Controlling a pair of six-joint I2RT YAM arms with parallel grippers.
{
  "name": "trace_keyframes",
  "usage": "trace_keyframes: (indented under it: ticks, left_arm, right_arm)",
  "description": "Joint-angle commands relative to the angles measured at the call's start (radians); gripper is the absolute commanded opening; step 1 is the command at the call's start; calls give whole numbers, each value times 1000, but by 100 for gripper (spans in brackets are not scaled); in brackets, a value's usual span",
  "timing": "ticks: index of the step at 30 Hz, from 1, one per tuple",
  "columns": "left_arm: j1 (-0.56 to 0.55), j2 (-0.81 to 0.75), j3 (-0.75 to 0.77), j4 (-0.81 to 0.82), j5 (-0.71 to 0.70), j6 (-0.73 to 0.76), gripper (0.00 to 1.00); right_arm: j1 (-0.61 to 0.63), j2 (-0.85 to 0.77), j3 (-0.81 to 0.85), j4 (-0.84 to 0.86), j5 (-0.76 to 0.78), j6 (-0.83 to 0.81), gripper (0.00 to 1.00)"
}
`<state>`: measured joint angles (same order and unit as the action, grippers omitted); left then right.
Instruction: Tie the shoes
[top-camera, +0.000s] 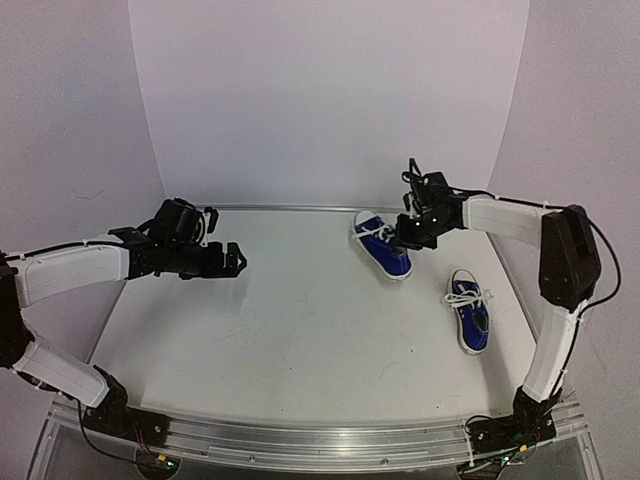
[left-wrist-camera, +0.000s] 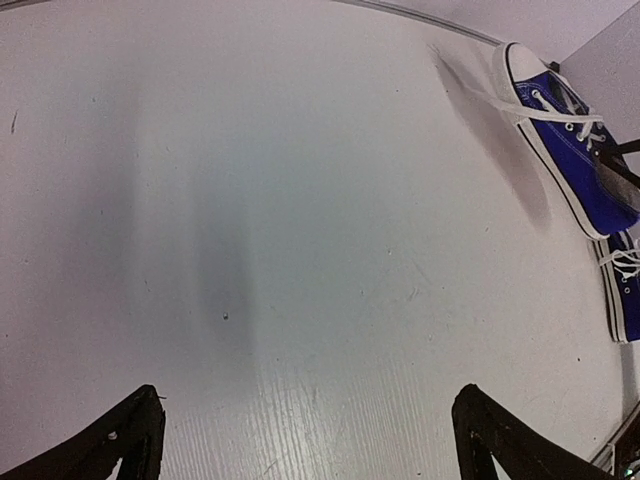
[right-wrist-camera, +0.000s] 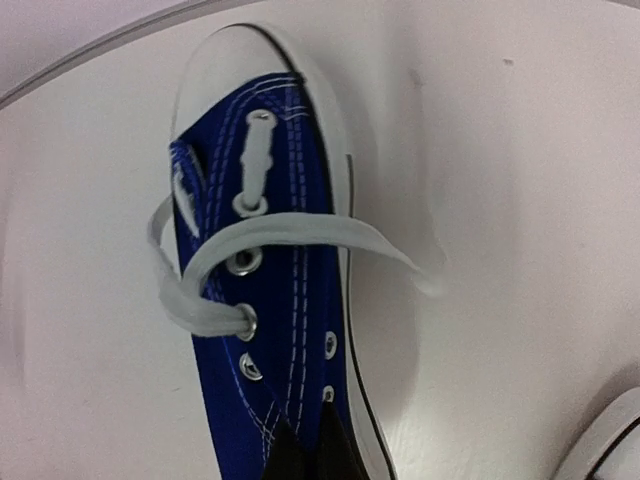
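Observation:
Two small blue shoes with white soles and loose white laces are in view, one on the white table, the other held up above it. The far shoe (top-camera: 383, 243) is upright; the left wrist view shows its sole edge (left-wrist-camera: 570, 140). My right gripper (top-camera: 408, 238) is shut on the blue canvas of this shoe (right-wrist-camera: 270, 300), its dark fingertips (right-wrist-camera: 305, 455) pinching the upper near the eyelets. A white lace (right-wrist-camera: 280, 235) loops across the shoe's front. The second shoe (top-camera: 470, 312) lies nearer, to the right. My left gripper (top-camera: 235, 262) hovers open over bare table, far left of both shoes, with nothing between its fingers (left-wrist-camera: 305, 440).
A raised metal rim (top-camera: 300, 208) runs along the back of the table, under pale walls. The second shoe's white toe (right-wrist-camera: 610, 440) shows at the bottom right of the right wrist view, and it also lies at the right edge of the left wrist view (left-wrist-camera: 625, 285).

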<state>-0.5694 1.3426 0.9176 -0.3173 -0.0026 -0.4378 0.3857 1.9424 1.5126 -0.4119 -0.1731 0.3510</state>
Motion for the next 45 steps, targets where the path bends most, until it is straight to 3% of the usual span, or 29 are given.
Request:
trace_keyframes:
  ticks: [1, 10, 16, 24, 37, 45]
  left_arm:
    - [2, -42, 40, 10, -1, 49, 100]
    - [3, -44, 21, -7, -1, 137, 99]
    - [3, 9, -56, 111, 137, 137, 99]
    - [-19, 186, -11, 203, 146, 108, 87]
    - [-167, 545, 231, 279, 36, 79, 81]
    - [-224, 638, 318, 282, -37, 305, 84]
  right_arm:
    - [140, -181, -100, 104, 26, 164, 0]
    - [485, -326, -414, 279, 242, 431, 0]
    - [634, -397, -497, 301, 420, 539, 0]
    - [638, -519, -557, 238, 638, 569, 0]
    - [638, -457, -614, 238, 631, 608, 0]
    - [639, -447, -643, 238, 629, 627, 0]
